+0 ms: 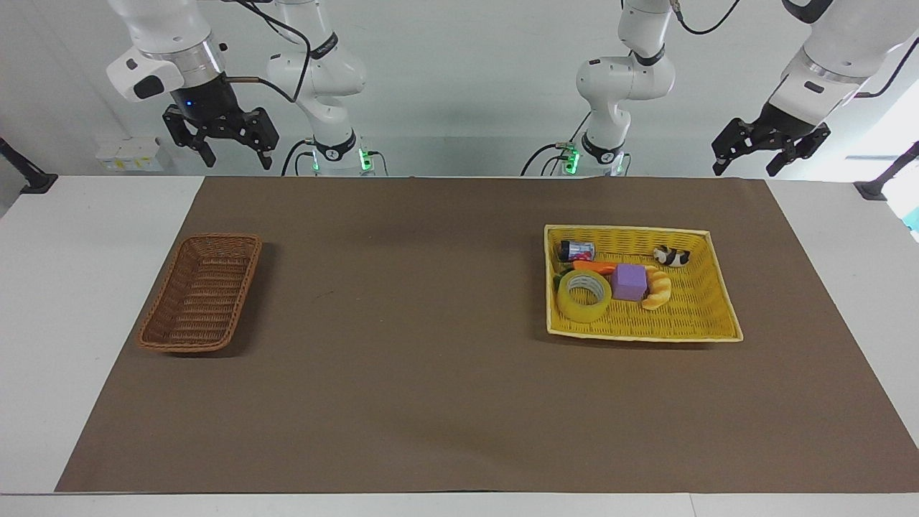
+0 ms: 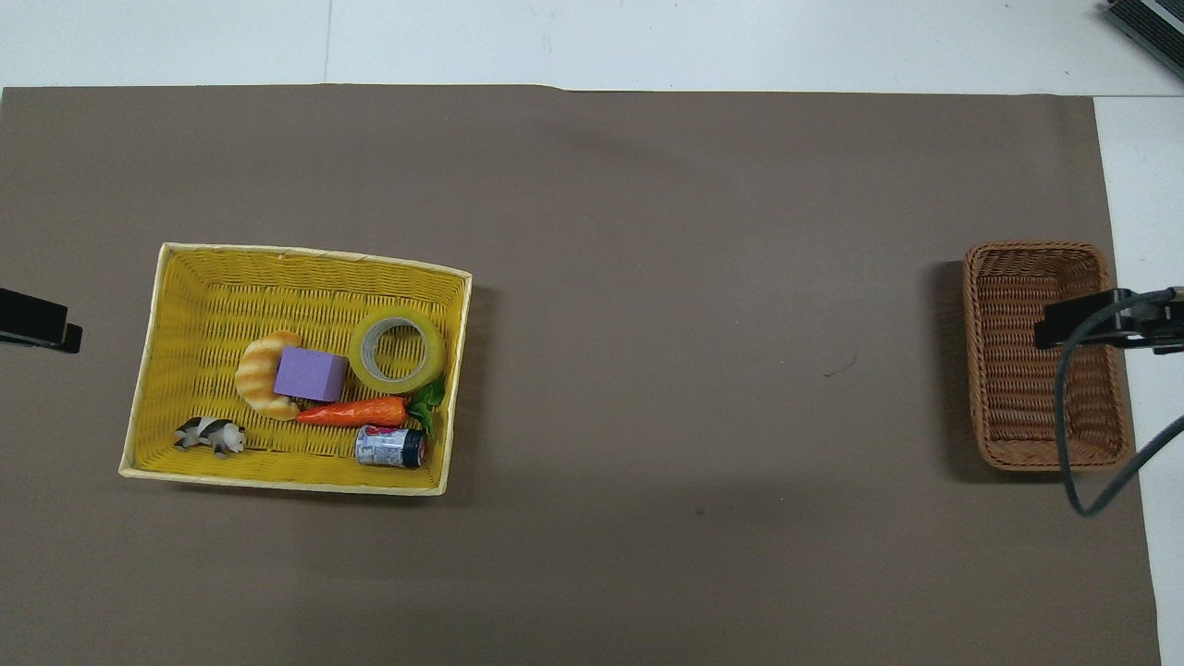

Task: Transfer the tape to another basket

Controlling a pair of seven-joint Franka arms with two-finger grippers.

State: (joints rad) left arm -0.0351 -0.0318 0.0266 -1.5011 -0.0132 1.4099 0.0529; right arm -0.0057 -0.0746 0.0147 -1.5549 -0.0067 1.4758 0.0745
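Observation:
The tape (image 1: 584, 296), a yellow roll with a pale core, lies flat in the yellow basket (image 1: 646, 334) at the corner toward the table's middle; it also shows in the overhead view (image 2: 400, 349). The brown wicker basket (image 1: 201, 293) stands empty toward the right arm's end, also seen from overhead (image 2: 1008, 370). My left gripper (image 1: 744, 169) hangs open and empty, high over the mat's edge beside the yellow basket (image 2: 314, 252). My right gripper (image 1: 237, 159) hangs open and empty, high over the brown basket's end of the table. Neither touches anything.
The yellow basket also holds a purple cube (image 1: 630, 281) touching the tape, a croissant (image 1: 658, 289), a carrot (image 1: 594, 267), a small can (image 1: 577, 250) and a toy cow (image 1: 671, 255). A brown mat (image 1: 402, 359) covers the table between the baskets.

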